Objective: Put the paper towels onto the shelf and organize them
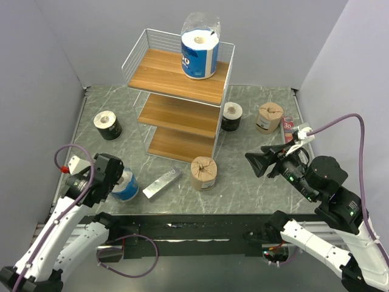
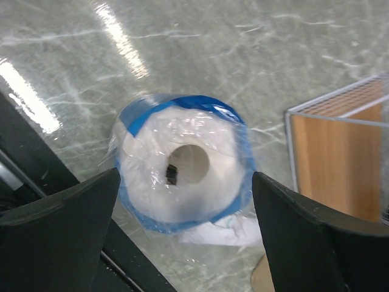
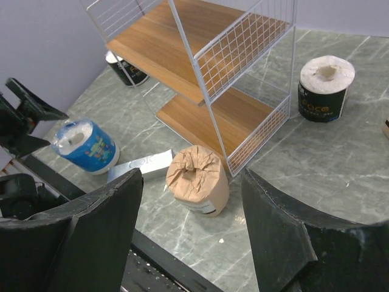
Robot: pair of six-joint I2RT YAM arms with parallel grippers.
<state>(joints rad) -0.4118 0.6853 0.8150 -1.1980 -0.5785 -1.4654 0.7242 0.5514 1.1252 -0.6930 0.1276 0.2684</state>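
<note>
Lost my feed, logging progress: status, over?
Left gripper open, pointed at blue roll on table. Right gripper open, empty. Second blue roll atop shelf. Silver bar beside tabletop roll.

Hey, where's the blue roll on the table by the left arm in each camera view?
Top external: blue roll lower left.
Left wrist: blue roll dead centre.
Right wrist: blue roll at left, mid-height.
Shared landmark: the shelf, to its right in all three.
</note>
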